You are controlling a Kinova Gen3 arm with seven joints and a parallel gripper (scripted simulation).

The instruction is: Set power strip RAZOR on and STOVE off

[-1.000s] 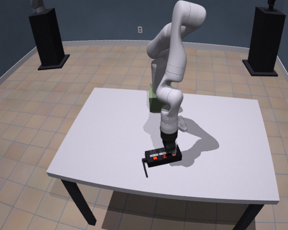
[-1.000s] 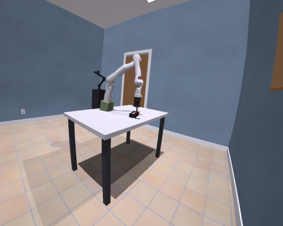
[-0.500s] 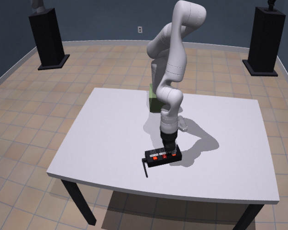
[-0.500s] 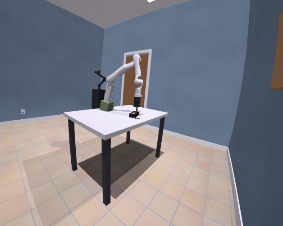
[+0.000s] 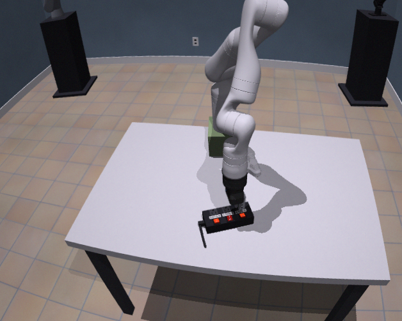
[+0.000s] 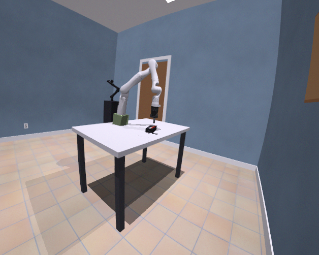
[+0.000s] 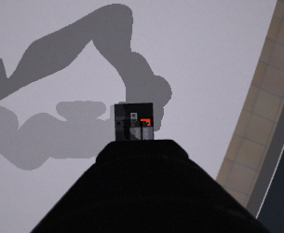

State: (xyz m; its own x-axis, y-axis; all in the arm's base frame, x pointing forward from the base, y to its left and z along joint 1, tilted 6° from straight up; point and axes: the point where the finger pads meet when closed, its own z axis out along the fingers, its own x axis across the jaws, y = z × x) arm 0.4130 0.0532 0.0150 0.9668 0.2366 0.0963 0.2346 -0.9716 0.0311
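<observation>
Black power strip (image 5: 228, 224) (image 6: 150, 128) (image 7: 134, 109) on white table (image 5: 147, 199) (image 6: 102, 134) (image 7: 209, 67), apparently
</observation>
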